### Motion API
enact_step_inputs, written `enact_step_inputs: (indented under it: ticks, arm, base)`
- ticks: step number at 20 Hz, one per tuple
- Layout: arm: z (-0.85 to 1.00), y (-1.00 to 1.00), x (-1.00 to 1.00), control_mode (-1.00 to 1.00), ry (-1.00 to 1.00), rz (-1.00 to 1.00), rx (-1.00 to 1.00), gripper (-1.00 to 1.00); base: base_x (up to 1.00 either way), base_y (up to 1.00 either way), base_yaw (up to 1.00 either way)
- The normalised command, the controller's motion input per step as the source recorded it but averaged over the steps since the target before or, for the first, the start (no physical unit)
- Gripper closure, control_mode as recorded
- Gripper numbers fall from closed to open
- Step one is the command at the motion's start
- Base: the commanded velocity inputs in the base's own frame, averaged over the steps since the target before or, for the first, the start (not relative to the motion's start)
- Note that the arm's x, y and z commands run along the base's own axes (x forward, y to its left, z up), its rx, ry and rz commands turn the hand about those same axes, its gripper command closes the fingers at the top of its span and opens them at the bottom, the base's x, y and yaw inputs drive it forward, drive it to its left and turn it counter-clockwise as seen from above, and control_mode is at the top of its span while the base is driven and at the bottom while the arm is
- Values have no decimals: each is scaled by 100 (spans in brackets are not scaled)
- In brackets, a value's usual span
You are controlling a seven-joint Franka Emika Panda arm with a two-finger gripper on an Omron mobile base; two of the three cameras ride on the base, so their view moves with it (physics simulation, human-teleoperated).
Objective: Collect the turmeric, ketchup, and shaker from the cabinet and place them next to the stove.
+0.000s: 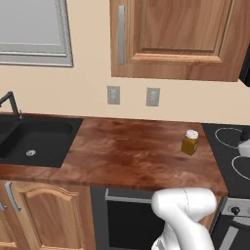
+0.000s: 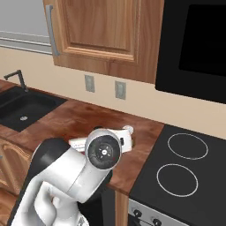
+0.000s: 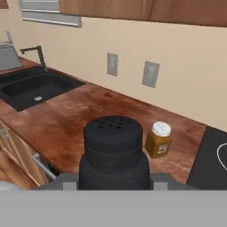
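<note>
Left base view: one turmeric (image 1: 190,142) jar stands upright on the wooden surface (image 1: 127,154), just beside the stove (image 1: 229,151), below the closed cabinet (image 1: 180,36); one sink (image 1: 34,139) lies well apart to the left.

Right base view: the white arm hides most of the jar; two ring markings show on the cooktop.

Hand view: the end effector (image 3: 114,181) is clamped on one black shaker (image 3: 114,153), held upright. Jar and stove lie ahead, slightly right, so the likely set-down spot is forward beside them. No ketchup is visible.
</note>
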Motion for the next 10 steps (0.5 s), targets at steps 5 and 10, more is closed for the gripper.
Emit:
enact_step_inputs:
  ticks: [5,10]
  arm:
    - [-57,-67,30,-100,0,7,12,100]
    - [-50,-17,20,-100,0,13,3,100]
  base:
    - [0,0,0]
    - [0,0,0]
